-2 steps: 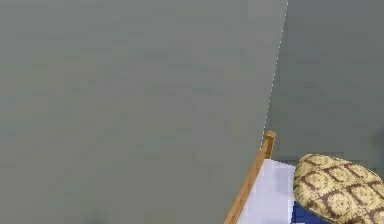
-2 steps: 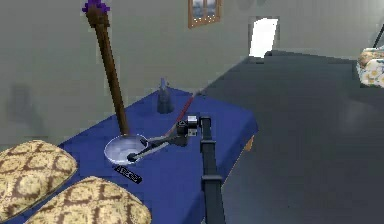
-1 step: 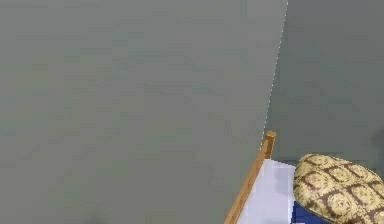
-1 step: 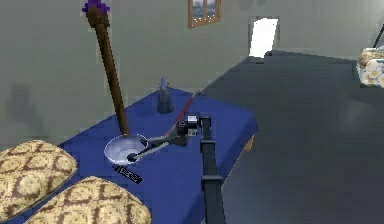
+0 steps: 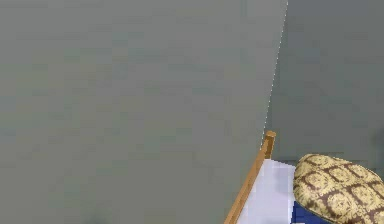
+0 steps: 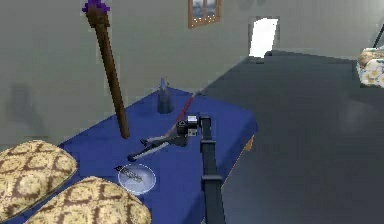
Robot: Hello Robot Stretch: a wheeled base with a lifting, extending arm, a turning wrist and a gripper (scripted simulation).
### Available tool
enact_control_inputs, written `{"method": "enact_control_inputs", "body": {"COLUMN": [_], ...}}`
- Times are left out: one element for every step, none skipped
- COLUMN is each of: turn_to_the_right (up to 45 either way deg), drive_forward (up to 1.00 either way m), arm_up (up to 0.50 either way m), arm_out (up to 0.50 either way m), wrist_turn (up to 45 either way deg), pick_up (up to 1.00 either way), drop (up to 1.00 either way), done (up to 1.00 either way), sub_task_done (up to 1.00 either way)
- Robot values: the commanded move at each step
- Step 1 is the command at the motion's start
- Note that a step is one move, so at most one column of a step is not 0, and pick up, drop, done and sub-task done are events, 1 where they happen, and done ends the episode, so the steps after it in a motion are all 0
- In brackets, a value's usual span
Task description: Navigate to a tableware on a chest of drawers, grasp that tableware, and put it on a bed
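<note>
- Arm (image 6: pixel 209 170) is reaching out over the bed (image 6: pixel 90 150), with its end effector (image 6: pixel 140 153) pointing left above the blue cover.
- Round glassy dish (image 6: pixel 137 179) is lying flat on the cover, just nearer than the fingers; touching or apart, cannot tell.
- End effector's width and whether it is holding anything: cannot tell.
- Patterned pillows (image 6: pixel 30 165) are sitting at near left of the dish.
- Wooden post (image 6: pixel 112 75) is rising from the bed's far left.

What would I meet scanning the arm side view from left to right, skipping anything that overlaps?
patterned pillow → wooden post with a purple top → small dark figurine → framed picture on the wall → bright doorway → patterned cushion at the right edge
</note>
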Motion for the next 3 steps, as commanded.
{"method": "enact_control_inputs", "body": {"turn_to_the_right": [0.0,0.0,0.0], "drive_forward": [0.0,0.0,0.0], "arm_up": [0.1,0.0,0.0], "arm_out": [0.0,-0.08,0.0], "wrist_turn": [0.0,0.0,0.0], "pick_up": [0.0,0.0,0.0], "drop": [0.0,0.0,0.0], "done": [0.0,0.0,1.0], "sub_task_done": [0.0,0.0,0.0]}}
